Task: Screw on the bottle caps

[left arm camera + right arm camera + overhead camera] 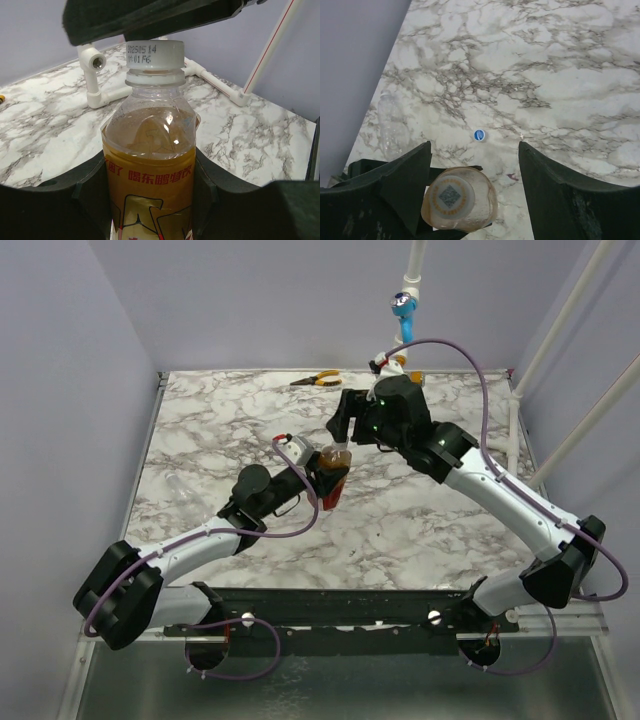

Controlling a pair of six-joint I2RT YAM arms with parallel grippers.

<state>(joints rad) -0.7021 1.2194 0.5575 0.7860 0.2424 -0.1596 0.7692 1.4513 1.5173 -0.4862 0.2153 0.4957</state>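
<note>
Left end effector [320,478] grasps the bottle [150,165]; right end effector [474,150], released, hangs over the white cap [459,199], which sits offset toward 9 o'clock. Closing could shove the bottle sideways.

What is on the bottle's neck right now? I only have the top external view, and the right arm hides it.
Observer: A white cap sits on the neck of the bottle. The left wrist view shows it plainly.
Operator: Is the right tool gripping that cap?
Observer: No. In its own wrist view the right tool is open, its fingers spread wider than the cap, which sits off-centre between them.
Operator: Any other cap around?
Observer: Yes. The right wrist view shows one blue cap lying on the marble table, just past the tool's fingertips.
</note>
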